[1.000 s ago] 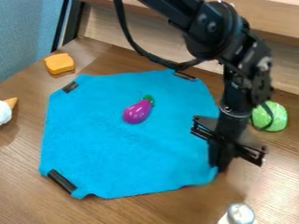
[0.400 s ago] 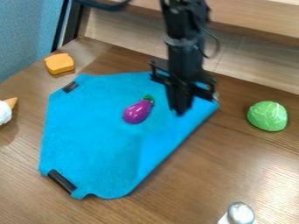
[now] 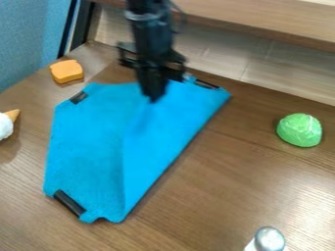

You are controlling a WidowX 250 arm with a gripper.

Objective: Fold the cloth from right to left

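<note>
My gripper (image 3: 154,98) hangs over the upper middle of the blue cloth (image 3: 85,147), its tips shut on the cloth's turned-over right part. That part lies across the middle, with a slanting fold edge from the cloth's upper right down to its bottom. Black clips sit at the upper left, lower left and upper right corners. The purple eggplant is hidden, with the folded cloth and gripper over the place where it lay.
An orange bread slice (image 3: 66,71) lies at the upper left, an ice cream toy (image 3: 6,125) at the left edge. On the right is a green cabbage (image 3: 299,130); a silver-topped bottle (image 3: 268,239) stands at the bottom right. A wooden ledge (image 3: 275,34) runs behind.
The gripper has moved left and up from the cloth's right side, drawing that side over. The eggplant has become covered, and the upper right clip shows again.
</note>
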